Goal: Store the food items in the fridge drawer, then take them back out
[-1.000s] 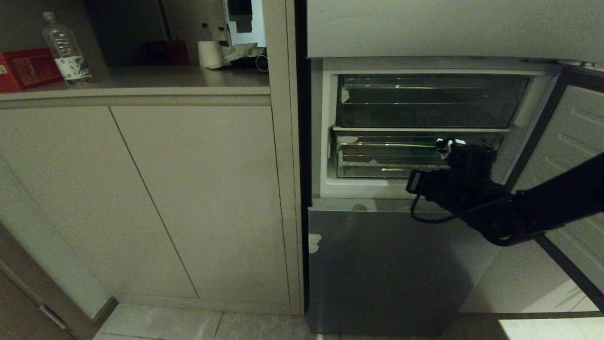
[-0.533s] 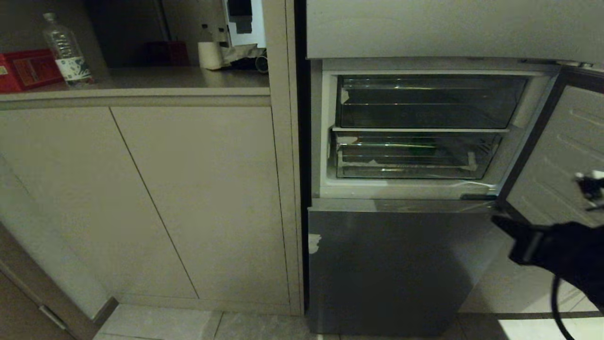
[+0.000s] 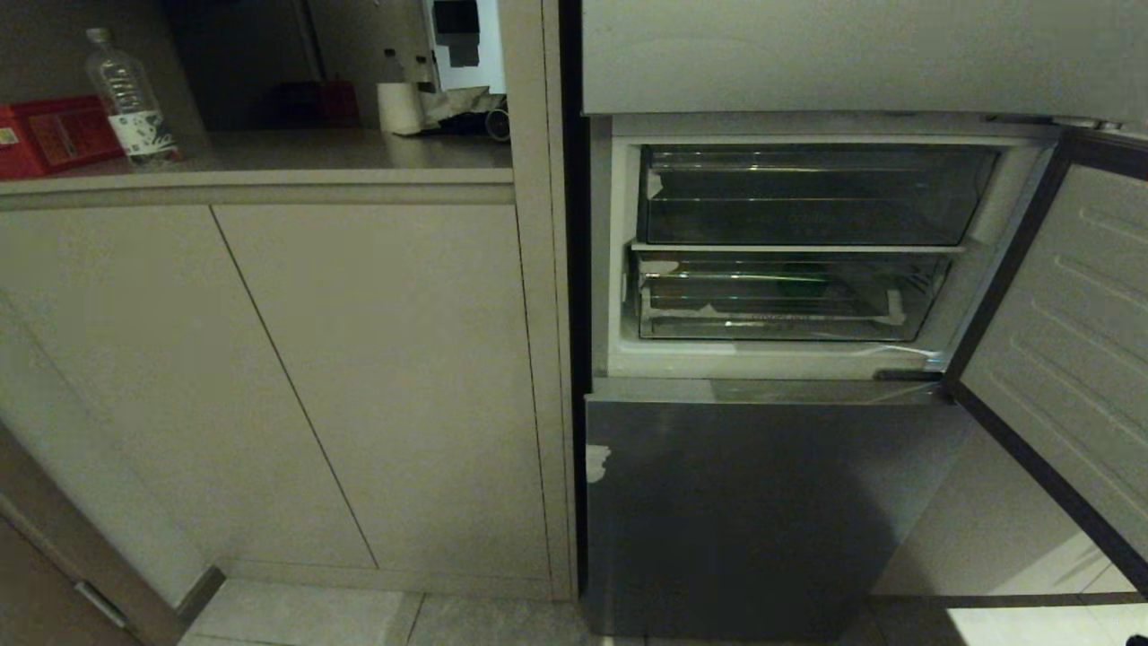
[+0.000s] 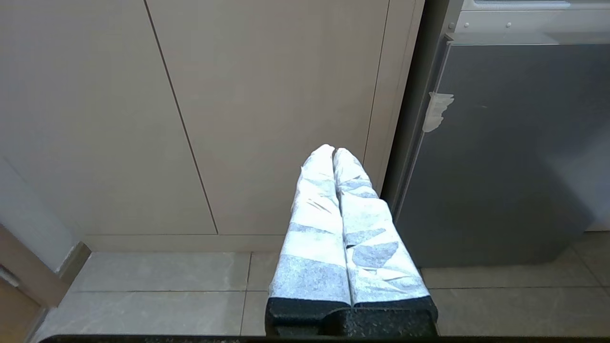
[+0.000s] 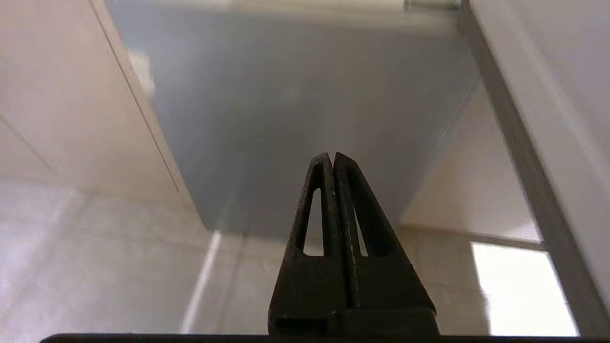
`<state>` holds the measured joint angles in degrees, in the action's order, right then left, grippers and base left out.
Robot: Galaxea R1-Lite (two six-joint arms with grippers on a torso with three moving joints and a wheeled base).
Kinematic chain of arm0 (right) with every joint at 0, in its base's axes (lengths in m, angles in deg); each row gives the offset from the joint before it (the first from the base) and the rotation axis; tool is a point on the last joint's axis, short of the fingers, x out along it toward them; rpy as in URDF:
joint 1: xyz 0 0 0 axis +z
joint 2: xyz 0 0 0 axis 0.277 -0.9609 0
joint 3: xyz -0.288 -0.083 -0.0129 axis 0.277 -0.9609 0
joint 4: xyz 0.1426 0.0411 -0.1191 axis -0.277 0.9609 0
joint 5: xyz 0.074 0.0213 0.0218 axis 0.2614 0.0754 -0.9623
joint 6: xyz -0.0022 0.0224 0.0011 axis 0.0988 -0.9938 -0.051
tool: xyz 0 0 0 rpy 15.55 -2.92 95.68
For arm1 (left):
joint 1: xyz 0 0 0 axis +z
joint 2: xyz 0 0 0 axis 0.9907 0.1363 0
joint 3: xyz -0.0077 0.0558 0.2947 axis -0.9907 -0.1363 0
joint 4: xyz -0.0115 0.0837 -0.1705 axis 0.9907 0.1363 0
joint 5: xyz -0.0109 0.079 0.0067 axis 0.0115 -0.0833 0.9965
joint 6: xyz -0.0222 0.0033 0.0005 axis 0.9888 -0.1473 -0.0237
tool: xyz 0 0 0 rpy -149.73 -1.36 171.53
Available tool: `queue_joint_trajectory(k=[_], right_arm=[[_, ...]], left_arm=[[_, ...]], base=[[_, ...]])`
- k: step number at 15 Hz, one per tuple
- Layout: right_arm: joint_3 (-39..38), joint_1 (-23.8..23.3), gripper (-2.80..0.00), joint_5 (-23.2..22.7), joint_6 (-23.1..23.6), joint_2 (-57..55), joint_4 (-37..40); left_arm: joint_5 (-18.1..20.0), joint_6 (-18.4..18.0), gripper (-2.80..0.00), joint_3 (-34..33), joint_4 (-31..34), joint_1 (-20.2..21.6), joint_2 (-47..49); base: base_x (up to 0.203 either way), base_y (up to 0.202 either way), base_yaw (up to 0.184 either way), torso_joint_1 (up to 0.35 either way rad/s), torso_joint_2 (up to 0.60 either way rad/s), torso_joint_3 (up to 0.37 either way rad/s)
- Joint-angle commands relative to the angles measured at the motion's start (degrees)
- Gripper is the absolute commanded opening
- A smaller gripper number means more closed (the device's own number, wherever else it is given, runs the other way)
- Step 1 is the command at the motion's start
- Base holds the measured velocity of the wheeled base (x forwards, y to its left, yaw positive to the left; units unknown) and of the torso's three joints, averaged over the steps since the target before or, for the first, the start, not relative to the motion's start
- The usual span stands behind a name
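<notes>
Beige cabinet doors (image 3: 269, 386) fill the left half of the head view, under a tabletop (image 3: 359, 148) that runs across the upper left. The fridge occupies the right half. Its middle panel, the fridge drawer door (image 3: 1067, 341), hangs open at the right edge of the frame, showing a white ribbed inner face with a dark border. Behind it the open compartment holds two clear bins, an upper bin (image 3: 816, 193) and a lower bin (image 3: 789, 301) stacked directly beneath it. A dim dark green shape (image 3: 803, 280) shows through the lower bin's front near the middle; what it is cannot be told for sure. The potato cannot be made out. The lowest grey panel (image 3: 753, 511) sits shut at lower centre, with a scrap of white tape (image 3: 597, 462) on its left edge.

On the tabletop at far upper left stand a clear water bottle (image 3: 126, 99) and a red box (image 3: 49, 135) just beside it.

Neither arm appears in the head view. In the left wrist view the left gripper (image 4: 333, 151) has white-wrapped fingers pressed together, empty, facing the cabinet. In the right wrist view the right gripper (image 5: 330, 156) has black fingers closed together, empty, facing the grey panel.
</notes>
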<state>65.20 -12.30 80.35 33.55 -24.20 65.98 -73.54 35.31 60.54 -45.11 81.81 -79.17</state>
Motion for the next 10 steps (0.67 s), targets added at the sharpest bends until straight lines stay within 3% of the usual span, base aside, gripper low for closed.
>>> queue_joint_trajectory(k=[1, 3, 7, 10], right_arm=[[-1.84, -2.33, -2.80, -0.89, 0.69, 14.80, 5.62], [-2.13, -3.07, -2.80, -1.36, 1.71, 21.63, 6.49], [-2.38, -3.70, -2.80, -0.37, -3.42, 21.82, 7.11], [-2.38, -3.70, -2.80, -0.19, -3.80, 21.82, 7.02]], left_arm=[[-0.01, 0.02, -2.80, 0.00, 0.00, 0.00, 0.06], [-0.01, -0.06, -2.80, 0.00, 0.00, 0.00, 0.09], [-0.01, 0.02, -2.80, 0.00, 0.00, 0.00, 0.09], [-0.01, 0.02, -2.80, 0.00, 0.00, 0.00, 0.09]], base=[[0.000, 0.000, 0.000, 0.000, 0.00, 0.000], [0.000, 0.000, 0.000, 0.000, 0.00, 0.000], [0.000, 0.000, 0.000, 0.000, 0.00, 0.000], [0.000, 0.000, 0.000, 0.000, 0.00, 0.000]])
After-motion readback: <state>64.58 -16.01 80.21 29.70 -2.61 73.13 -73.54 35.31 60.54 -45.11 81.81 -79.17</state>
